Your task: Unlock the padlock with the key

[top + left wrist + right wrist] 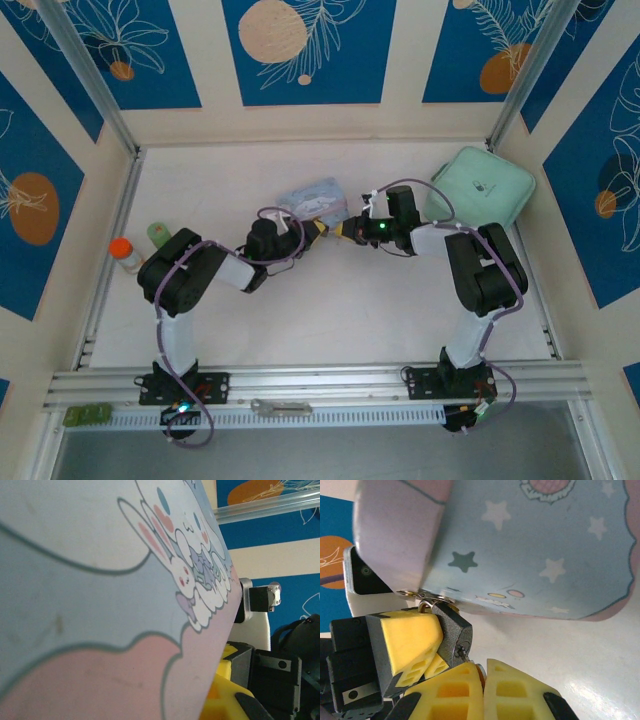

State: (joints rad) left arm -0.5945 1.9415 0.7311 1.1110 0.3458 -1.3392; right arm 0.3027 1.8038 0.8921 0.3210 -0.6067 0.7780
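Two grippers are meeting tip to tip at the middle of the table (340, 320). The left gripper (439, 652) is pinching the padlock (454, 630) between its yellow fingers (410, 637), and the dark body is sticking out past them with its keyhole face turned toward the right gripper (482, 675). The right gripper's jaws are pressing together, leaving only a thin seam between the pads, and their tips are sitting just beside that keyhole. I cannot tell whether the key is lying in the seam. Thin metal loops at the padlock's top are touching the edge of the pale-blue cartoon tin (535, 545), which is lying just beyond both grippers. A mint case (480, 187) is sitting at the far right corner, and an orange-capped bottle (122, 252) is standing at the left edge.
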